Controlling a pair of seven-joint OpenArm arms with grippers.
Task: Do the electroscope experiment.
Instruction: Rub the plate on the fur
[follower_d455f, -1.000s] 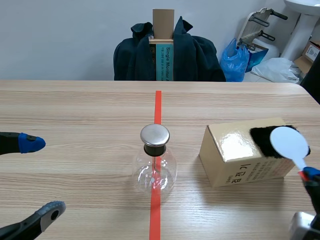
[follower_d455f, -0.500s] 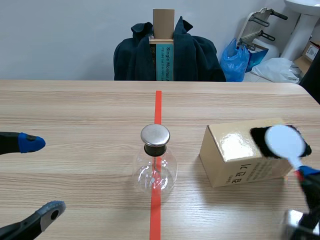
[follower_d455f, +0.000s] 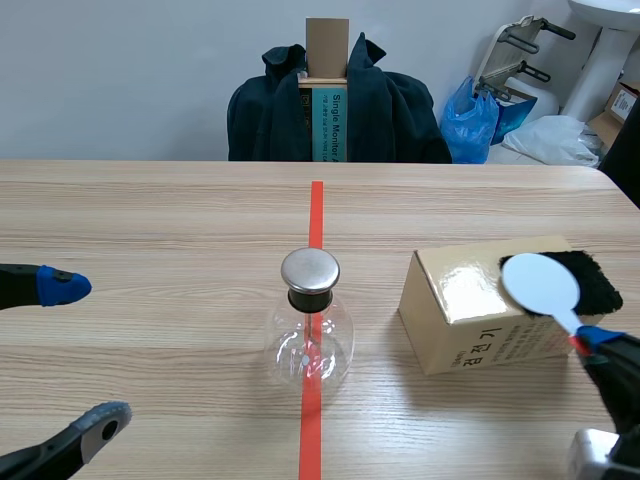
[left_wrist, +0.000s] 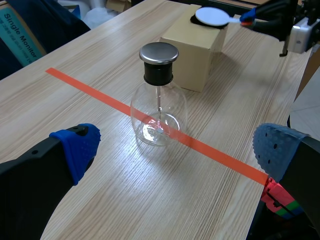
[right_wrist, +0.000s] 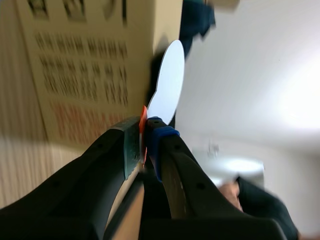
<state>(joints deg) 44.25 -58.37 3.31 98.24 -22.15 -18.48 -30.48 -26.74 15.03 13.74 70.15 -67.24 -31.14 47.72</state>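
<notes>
Wood-grain tabletop (follower_d455f: 150, 220), orange-red tape line (follower_d455f: 316, 215) running down its middle. Glass flask (follower_d455f: 309, 345) stands upright on the line, with a dark neck, a round metal cap (follower_d455f: 310, 271) and a thin rod inside. To its right, apart from it, a tan cardboard box (follower_d455f: 465, 310) with a black fuzzy patch (follower_d455f: 592, 280) on its top. White disc (follower_d455f: 540, 283) on a thin handle sits over the box top, overlapping the patch's edge; contact unclear. Right gripper (follower_d455f: 598, 345), low at the right, pinches the handle. Left gripper (follower_d455f: 85, 353), low at the left, fingers spread wide, blue pad (follower_d455f: 62, 287) and grey pad (follower_d455f: 103, 420) showing, well apart from the flask. Beyond the tabletop: dark jacket (follower_d455f: 390, 110) draped on a chair, blue bag (follower_d455f: 470, 125).
</notes>
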